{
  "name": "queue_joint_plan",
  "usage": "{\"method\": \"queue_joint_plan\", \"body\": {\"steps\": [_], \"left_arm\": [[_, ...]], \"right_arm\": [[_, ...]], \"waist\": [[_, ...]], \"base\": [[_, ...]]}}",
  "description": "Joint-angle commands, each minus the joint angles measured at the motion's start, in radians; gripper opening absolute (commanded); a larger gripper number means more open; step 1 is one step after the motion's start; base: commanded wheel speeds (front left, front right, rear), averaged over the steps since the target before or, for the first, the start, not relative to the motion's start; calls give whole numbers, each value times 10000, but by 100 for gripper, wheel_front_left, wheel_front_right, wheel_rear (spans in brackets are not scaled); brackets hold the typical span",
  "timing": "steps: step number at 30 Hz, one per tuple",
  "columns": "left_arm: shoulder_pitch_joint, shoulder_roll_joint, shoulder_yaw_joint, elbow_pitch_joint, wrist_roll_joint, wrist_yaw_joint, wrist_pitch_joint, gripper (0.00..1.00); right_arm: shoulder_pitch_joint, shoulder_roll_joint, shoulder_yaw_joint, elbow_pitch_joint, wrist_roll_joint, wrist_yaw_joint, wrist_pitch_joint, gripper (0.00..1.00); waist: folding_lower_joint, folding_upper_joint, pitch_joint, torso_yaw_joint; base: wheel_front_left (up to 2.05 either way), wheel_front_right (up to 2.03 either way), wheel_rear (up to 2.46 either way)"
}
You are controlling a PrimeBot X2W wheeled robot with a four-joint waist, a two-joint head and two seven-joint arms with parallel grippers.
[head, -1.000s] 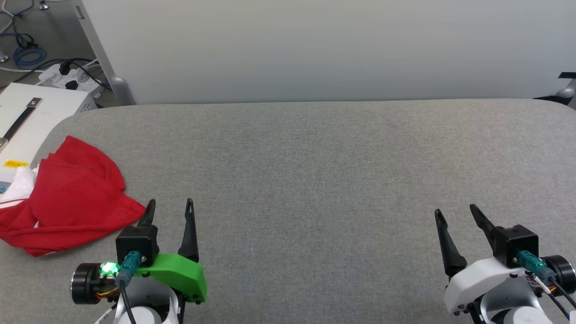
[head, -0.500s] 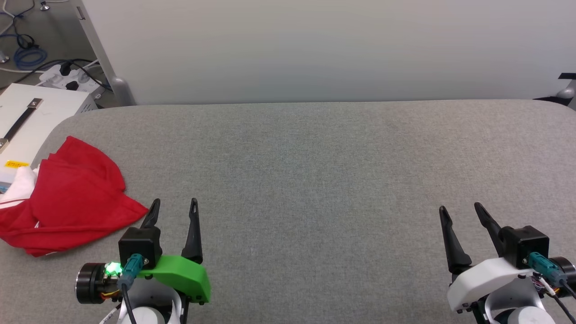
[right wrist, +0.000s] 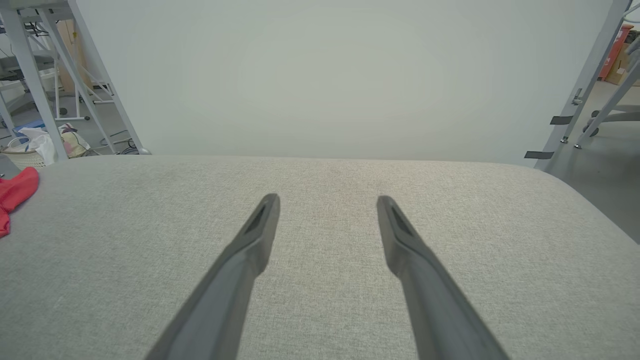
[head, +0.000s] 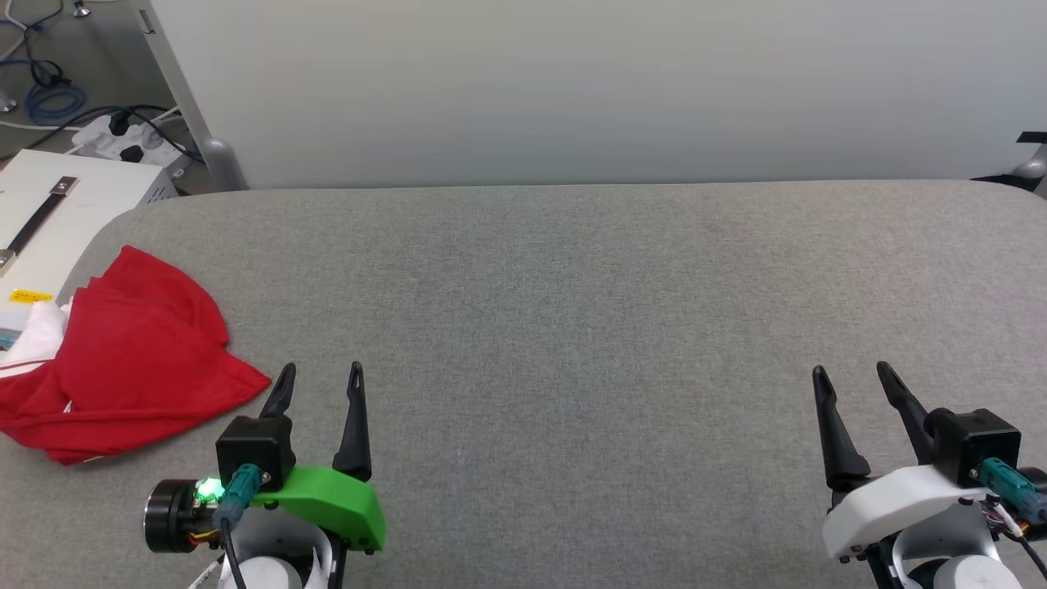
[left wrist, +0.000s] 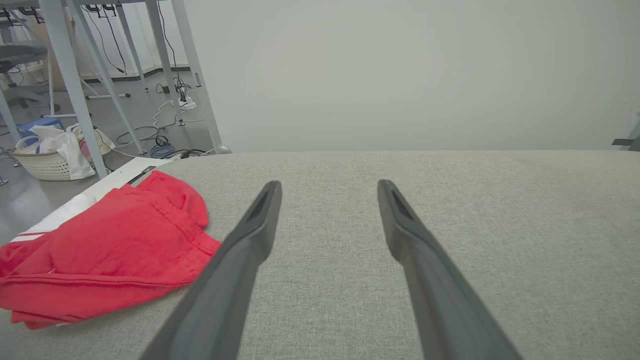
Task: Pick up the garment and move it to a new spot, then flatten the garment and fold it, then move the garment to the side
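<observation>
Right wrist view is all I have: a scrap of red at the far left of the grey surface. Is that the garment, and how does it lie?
Observer: Yes. The garment lies bunched in a rough heap at the left end of the grey surface, not spread flat.
Operator: Is the left gripper on it?
Observer: No. The left gripper is open with nothing between its fingers, just to the right of the garment's near corner.
Operator: Is any of it off the edge?
Observer: It seems so. A white sleeve reaches past the left edge, toward a white box beside the surface.
</observation>
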Motion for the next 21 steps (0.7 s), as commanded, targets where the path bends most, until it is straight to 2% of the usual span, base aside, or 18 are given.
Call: {"method": "queue_joint_plan", "body": {"steps": [1, 11, 21], "left_arm": [[-213, -18, -3, 88, -128, -50, -110, 100], [-406, -15, 126, 298, -196, -82, -316, 100], [-463, 14, 448, 533, -318, -148, -528, 100]], "right_arm": [[-173, -9, -42, -65, 116, 1, -93, 100], [-203, -10, -15, -315, 111, 2, -9, 100], [-299, -11, 232, -514, -36, 2, 41, 100]], "waist": [[0, 0, -3, 36], [0, 0, 86, 638], [0, 0, 159, 1797]], "base": [[0, 0, 0], [0, 0, 0], [0, 0, 0]]}}
